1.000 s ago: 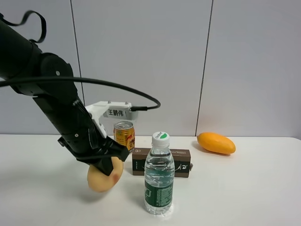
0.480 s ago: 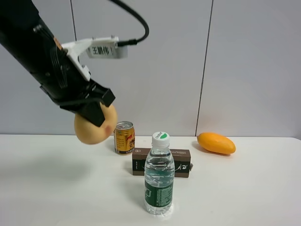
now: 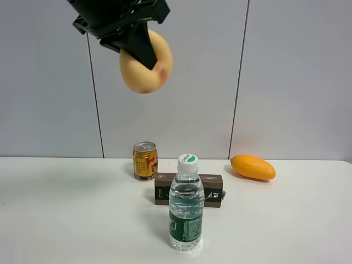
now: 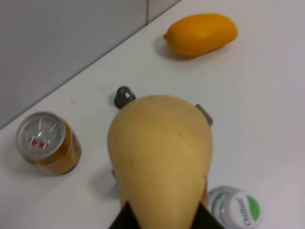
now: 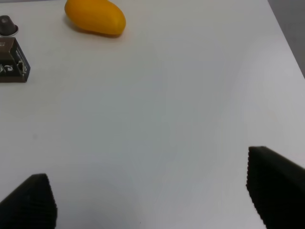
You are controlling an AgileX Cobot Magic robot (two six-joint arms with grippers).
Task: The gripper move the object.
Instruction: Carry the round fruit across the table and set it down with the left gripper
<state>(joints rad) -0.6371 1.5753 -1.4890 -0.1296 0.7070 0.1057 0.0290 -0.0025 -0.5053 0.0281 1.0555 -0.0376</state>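
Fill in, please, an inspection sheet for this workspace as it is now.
Surface: white table, no spill seen.
Job's things: peach-tan fruit held high above the table.
Clutter: gold can, dark box and water bottle standing near the middle; orange mango lying at the back right.
Grippers: left gripper shut on the fruit; right gripper open, holding nothing.
Cables: nothing seen.
Surroundings: grey panelled wall behind the table.
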